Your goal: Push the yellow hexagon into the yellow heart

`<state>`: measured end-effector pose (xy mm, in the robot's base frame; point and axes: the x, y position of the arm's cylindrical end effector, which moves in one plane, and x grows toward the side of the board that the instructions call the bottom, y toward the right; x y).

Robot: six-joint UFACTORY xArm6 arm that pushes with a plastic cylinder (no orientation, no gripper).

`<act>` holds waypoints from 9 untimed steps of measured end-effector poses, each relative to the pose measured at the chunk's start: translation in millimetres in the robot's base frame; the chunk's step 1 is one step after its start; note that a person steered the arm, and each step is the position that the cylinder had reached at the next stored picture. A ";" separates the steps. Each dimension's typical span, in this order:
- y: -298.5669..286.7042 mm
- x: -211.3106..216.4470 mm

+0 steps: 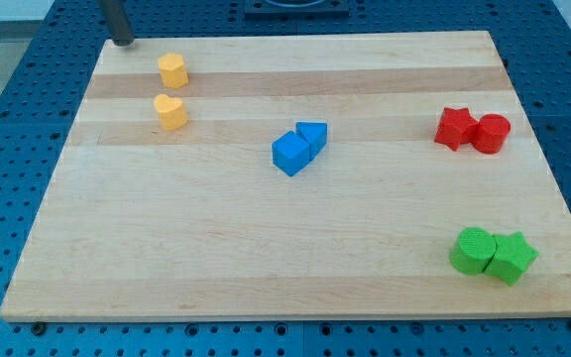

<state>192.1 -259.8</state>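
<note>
A yellow hexagon [172,69] sits near the top left of the wooden board [266,248]. A yellow heart [171,111] lies just below it, with a small gap between them. My tip [122,42] is at the board's top left edge, up and to the left of the hexagon, clear of both yellow blocks.
A blue cube [290,154] touches a blue triangle [312,135] near the middle. A red star [455,128] touches a red cylinder [491,133] at the right. A green cylinder [472,249] touches a green star [511,257] at the bottom right.
</note>
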 end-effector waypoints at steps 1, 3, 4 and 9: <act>8.7 0.0; 90.5 20.0; 104.6 20.0; 91.7 56.0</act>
<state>248.1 -168.1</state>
